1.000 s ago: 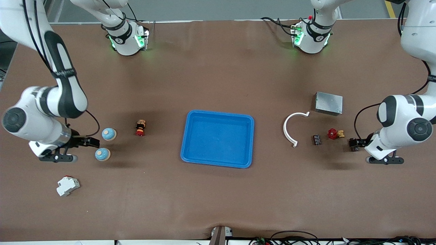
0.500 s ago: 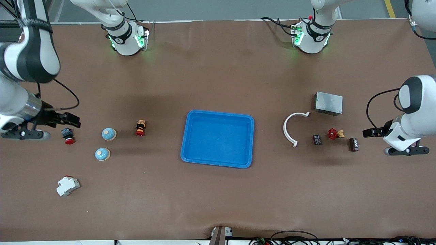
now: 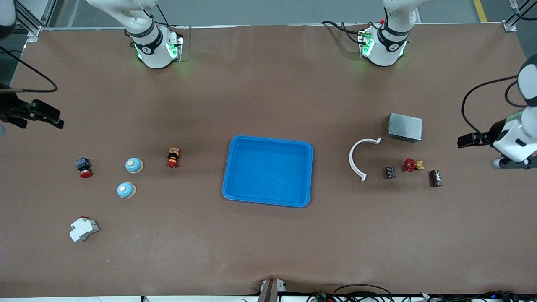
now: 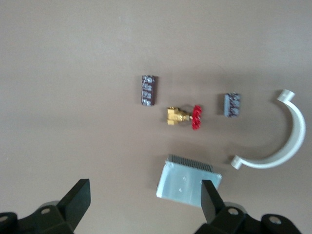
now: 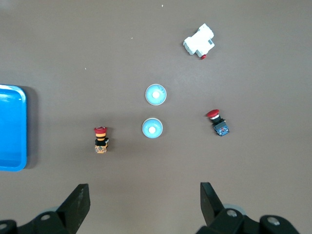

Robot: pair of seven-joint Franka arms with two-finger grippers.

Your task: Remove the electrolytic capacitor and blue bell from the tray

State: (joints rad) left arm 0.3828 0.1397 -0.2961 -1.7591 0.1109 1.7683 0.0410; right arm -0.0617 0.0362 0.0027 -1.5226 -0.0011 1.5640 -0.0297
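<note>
Both claws are spread wide and holding nothing. The left gripper (image 4: 141, 204) hangs up over the left arm's end of the table, above the grey metal box (image 3: 405, 127), and the right gripper (image 5: 141, 204) hangs over the right arm's end, near the table edge. My guess is they're parked out at the sides because there's nothing left for them to pick.

The tray (image 3: 268, 200) sits mid-table and it's bare inside. Two blue bells (image 3: 134, 165) lie side by side on the table toward the right arm's end, well apart from the tray, between a red push button (image 3: 84, 167) and a red-and-yellow button (image 3: 173, 157). Two dark capacitors (image 3: 435, 178) rest toward the left arm's end, flanking a little red-handled valve (image 3: 413, 165), near a white curved clip (image 3: 357, 161). Looks like the job's basically done.
</note>
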